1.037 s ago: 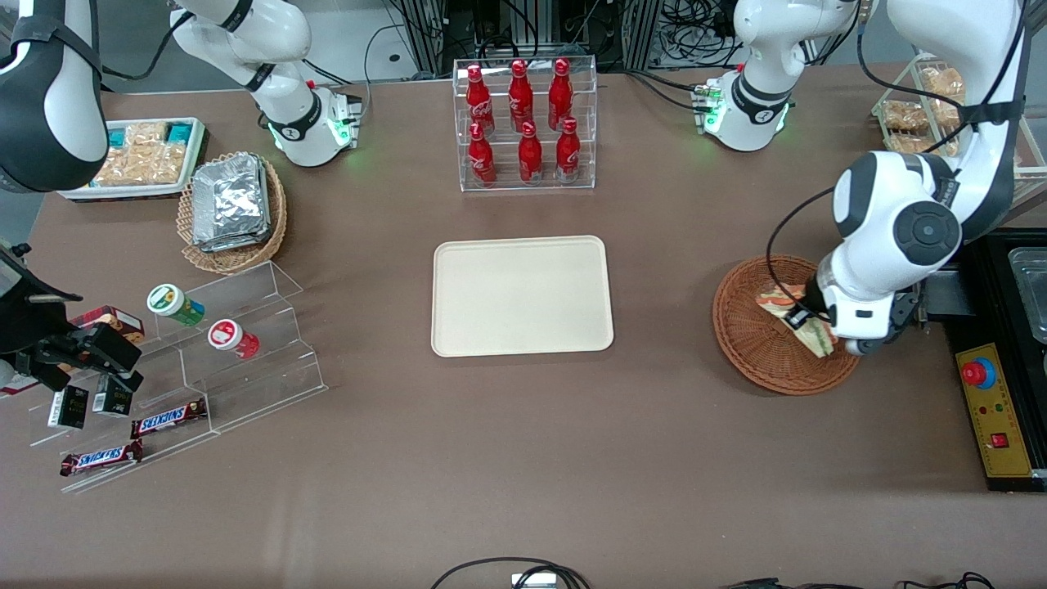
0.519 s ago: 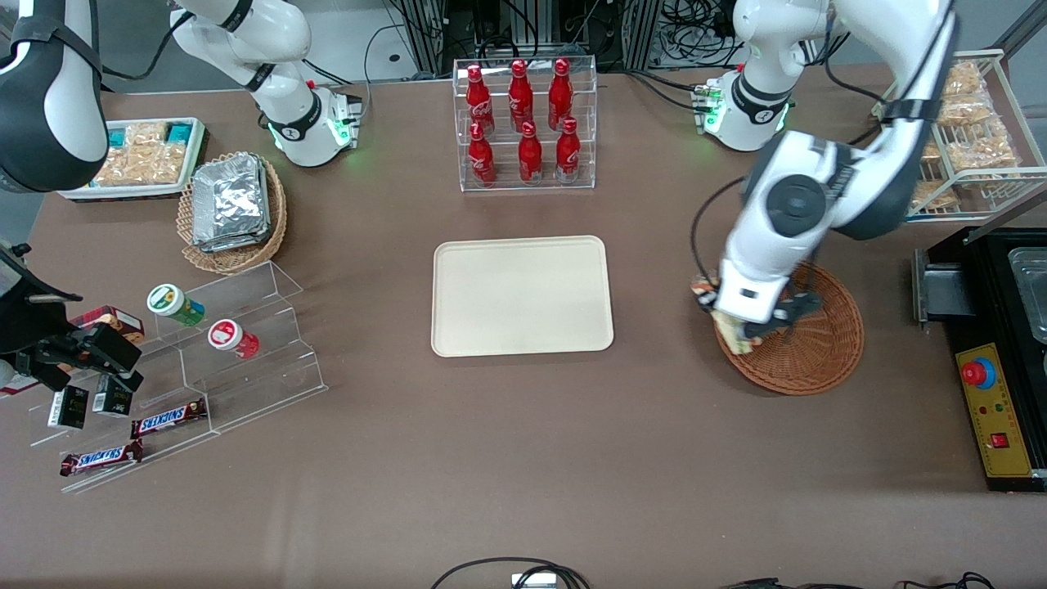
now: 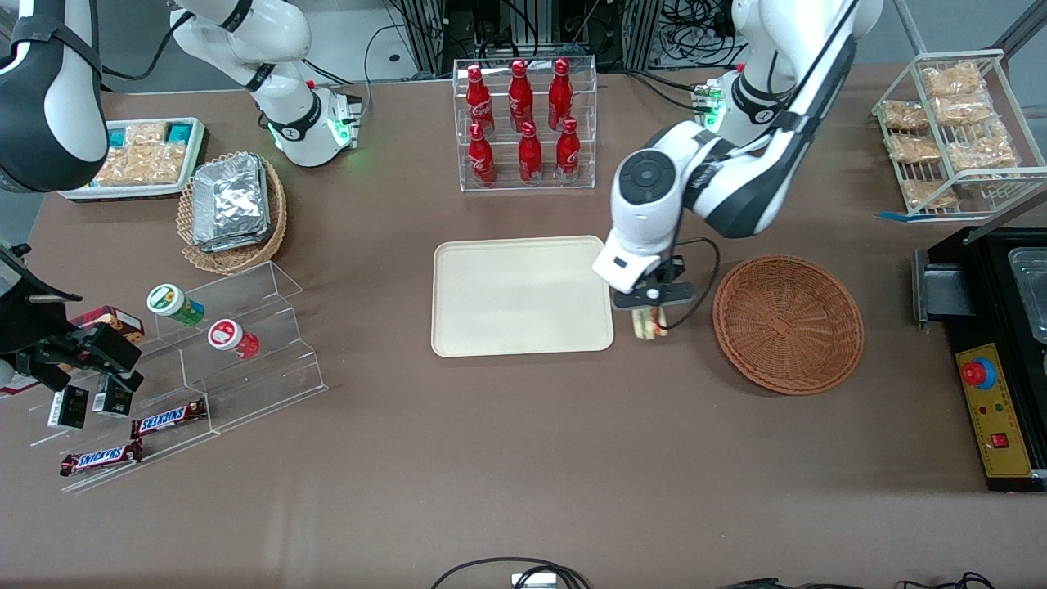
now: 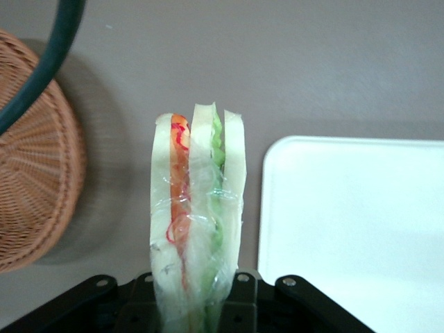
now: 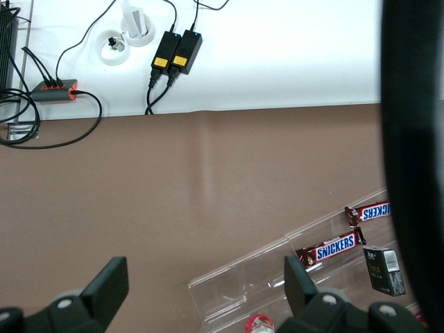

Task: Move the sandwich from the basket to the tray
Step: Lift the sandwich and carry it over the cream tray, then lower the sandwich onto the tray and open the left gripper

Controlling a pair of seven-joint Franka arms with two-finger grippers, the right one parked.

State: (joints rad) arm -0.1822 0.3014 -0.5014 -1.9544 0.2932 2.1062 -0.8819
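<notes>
The tray point(image 3: 522, 296) is used here as the landmark. Nearest the front camera, and toward the parked arm's end of the tabletop point(image 3: 523, 458), two Snickers bars point(image 3: 131, 438) are seen on a clear stepped stand point(image 3: 204, 360). On higher steps of that stand, two small round tubs point(image 3: 200, 321) are laid on their sides. The sandwich point(image 3: 648, 321) is held up in the air just beside the tray's edge, on the side toward the working arm. It is seen between the tray and the basket point(image 3: 788, 324), above the bare brown tabletop. The pincer point(image 3: 652, 304) is clamped on the sandwich, and it hangs above that same gap. In the left wrist view, the sandwich point(image 4: 198, 222) is held upright, with its orange and green layers showing through the clear wrap. In that view it is gripped at its base by the black pincer point(image 4: 198, 305), with the tray's rim point(image 4: 267, 208) just beside it and the basket point(image 4: 35, 180) a little way off. Nothing is seen inside the basket. Farther from the camera than the tray, a clear rack of red bottles point(image 3: 523, 123) is stood. Toward the parked arm's end, foil packs point(image 3: 233, 209) are piled in a lighter wicker basket.
</notes>
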